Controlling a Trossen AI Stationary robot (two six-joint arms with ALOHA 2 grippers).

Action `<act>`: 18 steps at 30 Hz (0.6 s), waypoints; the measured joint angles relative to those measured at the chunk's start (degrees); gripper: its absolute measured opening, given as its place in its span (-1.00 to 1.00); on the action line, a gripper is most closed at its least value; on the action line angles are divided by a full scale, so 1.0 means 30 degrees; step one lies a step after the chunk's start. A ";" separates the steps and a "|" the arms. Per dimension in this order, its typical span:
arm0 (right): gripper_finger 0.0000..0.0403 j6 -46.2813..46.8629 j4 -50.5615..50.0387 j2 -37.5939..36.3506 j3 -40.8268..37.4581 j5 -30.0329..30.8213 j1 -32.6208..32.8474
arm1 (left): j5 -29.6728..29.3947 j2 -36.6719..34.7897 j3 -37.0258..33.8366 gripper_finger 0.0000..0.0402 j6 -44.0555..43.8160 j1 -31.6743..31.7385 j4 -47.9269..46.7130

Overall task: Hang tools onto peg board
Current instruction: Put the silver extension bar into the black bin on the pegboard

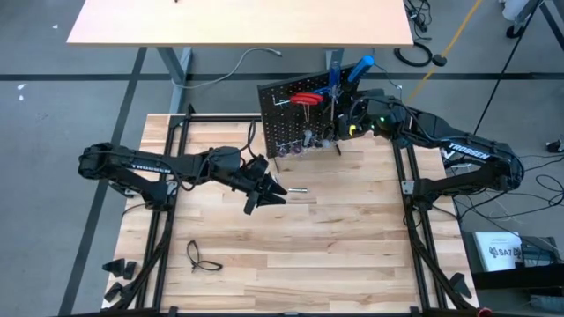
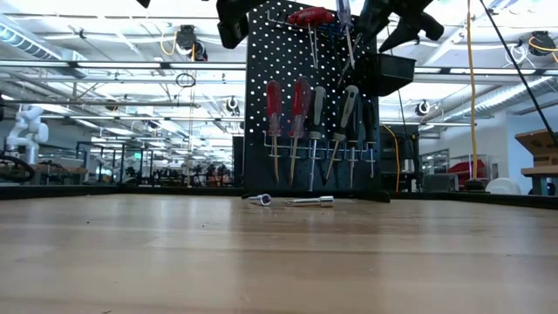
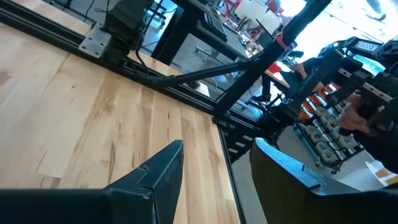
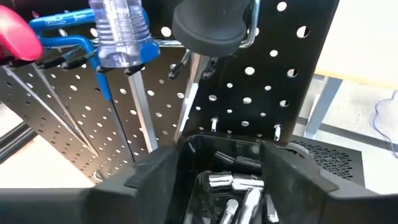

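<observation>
Surface: a light wooden tabletop (image 1: 335, 229) inside a black frame, with an open workshop hall behind it.
Peg board: the peg board (image 1: 295, 119) stands upright at the table's far edge, right of centre.
Hung tools: red-handled screwdrivers (image 2: 286, 109) and grey-handled ones hang in a row on the lower rail; a blue T-handle key (image 4: 62, 43) and a red-handled key (image 2: 311, 16) hang higher up.
Bin: a small black bin (image 4: 239, 165) on the board holds silver sockets (image 4: 233, 183).
Loose pieces: a silver bit (image 2: 312, 201) and a small silver socket (image 2: 260, 200) lie on the table just in front of the board.
Left gripper: the left gripper (image 1: 263, 189) hangs above the table centre, fingers apart, empty.
Right gripper: the right gripper (image 4: 217, 174) sits at the bin, fingers spread to either side of it, clamping nothing.
Elsewhere: a pair of black-framed glasses lies near the table's front left.
</observation>
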 joint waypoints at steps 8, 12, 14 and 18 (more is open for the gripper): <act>0.19 -0.0445 -0.0034 -0.0692 0.0000 -0.0024 0.0333 | -0.0001 0.0000 0.0000 -0.07 0.0225 0.0015 -0.0787; 0.17 -0.0449 -0.0169 -0.1502 0.0000 -0.0272 0.1263 | -0.0254 0.0000 0.0000 -0.07 0.1101 0.0015 -0.3405; 0.15 -0.0448 -0.0321 -0.1929 0.0000 -0.0941 0.1834 | -0.0847 0.0000 0.0000 -0.07 0.1761 0.0015 -0.5110; 0.15 -0.0205 -0.0761 -0.2390 0.0007 -0.2384 0.3300 | -0.2733 0.0009 -0.0007 -0.07 0.4778 0.0015 -0.7747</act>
